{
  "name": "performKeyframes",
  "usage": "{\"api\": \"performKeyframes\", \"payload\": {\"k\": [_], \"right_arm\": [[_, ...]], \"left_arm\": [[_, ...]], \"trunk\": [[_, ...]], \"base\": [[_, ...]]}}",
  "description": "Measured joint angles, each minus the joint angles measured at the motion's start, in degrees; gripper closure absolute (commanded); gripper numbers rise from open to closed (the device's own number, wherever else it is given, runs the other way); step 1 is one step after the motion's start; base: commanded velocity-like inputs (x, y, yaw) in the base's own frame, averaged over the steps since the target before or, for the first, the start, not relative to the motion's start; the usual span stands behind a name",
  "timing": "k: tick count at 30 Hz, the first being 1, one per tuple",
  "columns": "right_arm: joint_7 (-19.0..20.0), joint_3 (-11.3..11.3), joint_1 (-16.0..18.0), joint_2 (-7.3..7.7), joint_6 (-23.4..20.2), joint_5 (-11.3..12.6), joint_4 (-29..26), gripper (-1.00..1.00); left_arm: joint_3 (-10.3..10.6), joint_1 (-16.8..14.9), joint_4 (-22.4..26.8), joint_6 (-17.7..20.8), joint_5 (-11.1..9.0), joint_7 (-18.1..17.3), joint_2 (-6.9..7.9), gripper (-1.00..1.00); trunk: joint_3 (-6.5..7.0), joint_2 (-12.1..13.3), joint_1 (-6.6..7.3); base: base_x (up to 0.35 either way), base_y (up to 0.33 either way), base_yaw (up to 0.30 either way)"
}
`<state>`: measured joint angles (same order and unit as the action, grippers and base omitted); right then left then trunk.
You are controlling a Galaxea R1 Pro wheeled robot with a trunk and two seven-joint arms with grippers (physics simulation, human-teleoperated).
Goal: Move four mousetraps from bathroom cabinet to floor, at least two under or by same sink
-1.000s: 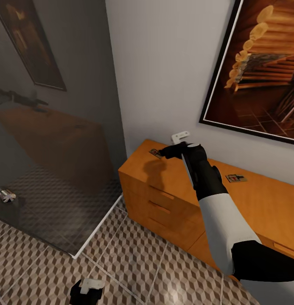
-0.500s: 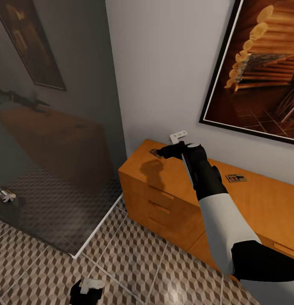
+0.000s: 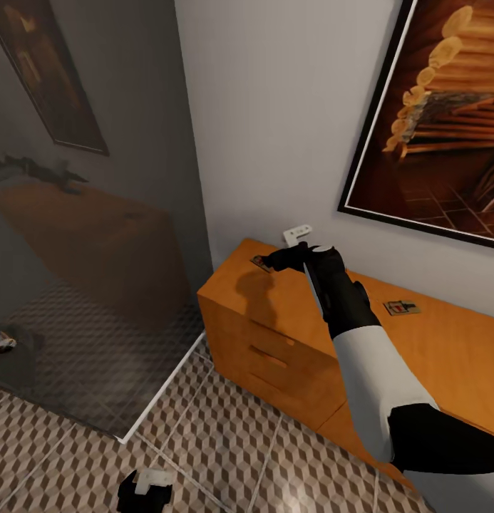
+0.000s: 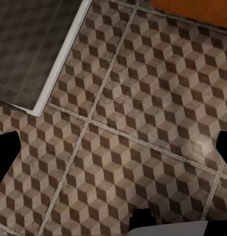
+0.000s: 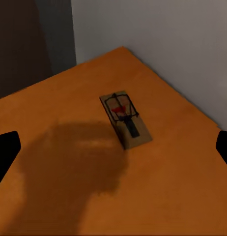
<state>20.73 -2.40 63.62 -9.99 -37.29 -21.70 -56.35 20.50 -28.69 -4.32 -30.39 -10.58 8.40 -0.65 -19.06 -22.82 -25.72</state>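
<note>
One mousetrap (image 3: pixel 259 262) lies near the back left corner of the orange-brown cabinet (image 3: pixel 275 320); a second mousetrap (image 3: pixel 402 308) lies further right on the same top. My right gripper (image 3: pixel 271 261) hovers just above the corner trap. In the right wrist view that mousetrap (image 5: pixel 125 119) lies flat on the cabinet top (image 5: pixel 54 123) ahead of my right gripper (image 5: pixel 113 147), whose fingers stand wide apart with nothing between them. My left gripper (image 3: pixel 145 488) hangs low over the bathroom floor (image 3: pixel 225 442). The left wrist view shows my left gripper (image 4: pixel 113 152) open over cube-pattern bathroom floor (image 4: pixel 133 123).
A smoked glass shower screen (image 3: pixel 90 285) with a white base edge (image 3: pixel 165 388) stands left of the cabinet. A dark-framed picture (image 3: pixel 446 121) hangs on the white wall above the cabinet. The cabinet's drawers with bar handles (image 3: pixel 271 331) face the tiled floor.
The head camera has shifted slightly, so the whole picture moved. My right gripper has edged a little closer to the corner mousetrap. The left arm has stayed put.
</note>
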Motion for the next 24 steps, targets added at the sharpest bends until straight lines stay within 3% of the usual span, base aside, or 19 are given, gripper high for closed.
{"api": "performKeyframes", "payload": {"k": [17,24], "right_arm": [[0.01,-0.01,0.01,0.00,3.09,-0.01,4.37,-1.00],[-0.01,0.00,0.04,0.00,3.24,-0.02,6.42,-1.00]], "left_arm": [[0.00,0.01,0.00,0.00,0.00,0.00,0.00,-1.00],[0.00,0.02,0.00,0.00,0.00,0.00,0.00,-1.00]], "trunk": [[0.00,0.00,0.00],[0.00,0.01,-0.03]], "base": [[0.318,0.000,0.000],[0.103,0.000,0.000]]}}
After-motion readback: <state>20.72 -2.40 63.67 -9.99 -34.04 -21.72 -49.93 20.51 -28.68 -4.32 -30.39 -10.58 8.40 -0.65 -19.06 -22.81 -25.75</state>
